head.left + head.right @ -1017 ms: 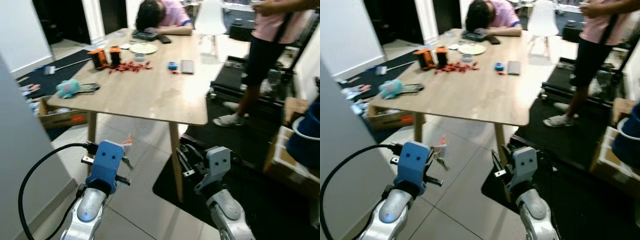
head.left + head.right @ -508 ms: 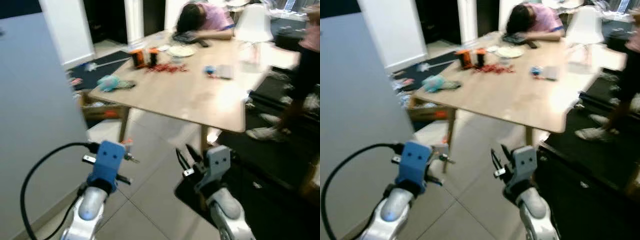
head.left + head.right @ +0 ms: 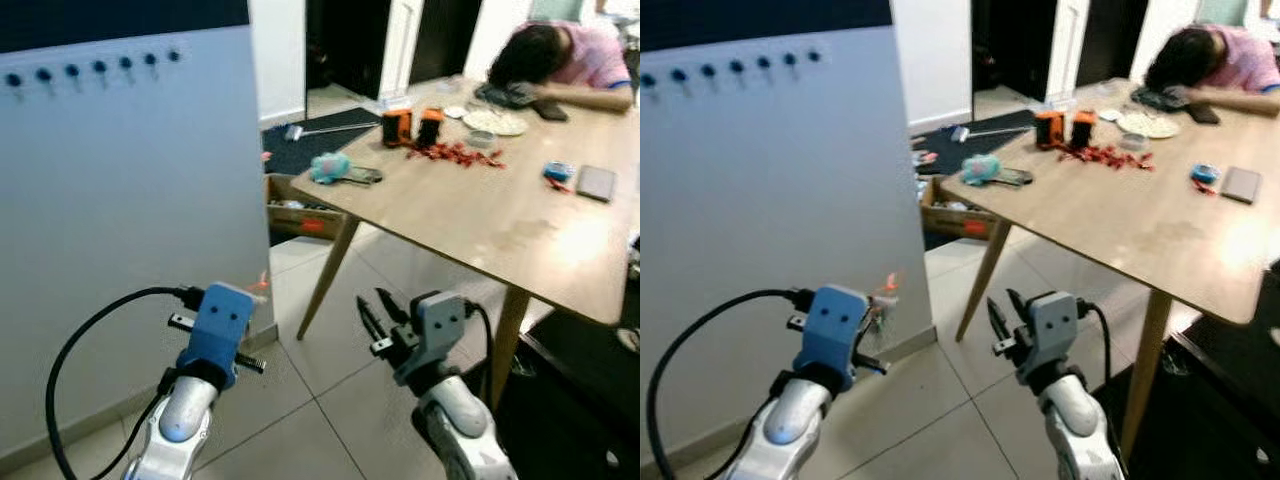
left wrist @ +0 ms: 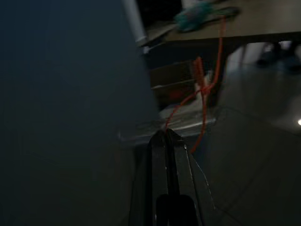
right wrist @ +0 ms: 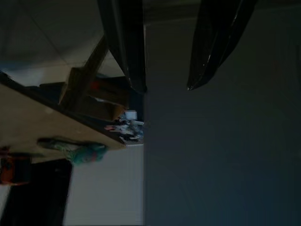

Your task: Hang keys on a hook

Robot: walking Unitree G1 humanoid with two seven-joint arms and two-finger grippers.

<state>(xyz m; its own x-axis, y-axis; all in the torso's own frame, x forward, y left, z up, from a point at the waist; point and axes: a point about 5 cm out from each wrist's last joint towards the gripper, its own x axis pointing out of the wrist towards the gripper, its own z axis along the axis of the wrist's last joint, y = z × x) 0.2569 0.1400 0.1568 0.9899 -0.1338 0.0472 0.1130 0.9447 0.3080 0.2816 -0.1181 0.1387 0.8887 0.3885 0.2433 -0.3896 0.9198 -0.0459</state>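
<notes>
Camera swung toward hooks [image 3: 72,72] | left gripper [image 4: 165,133] clamps keys [image 3: 883,300] | right gripper [image 5: 164,87] spread

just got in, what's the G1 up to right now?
It is facing a pale wall panel with a row of dark hooks near its top. The left gripper is shut on an orange cord, presumably the keys' lanyard; nothing hangs on the hooks yet. The right gripper is open and holds nothing. Beside the robot, a person rests their head on the wooden table.

Keys [image 4: 200,101] mostly hidden behind left hand [image 4: 165,136], just orange cord showing; hooks [image 3: 72,72] easy to make out.
</notes>
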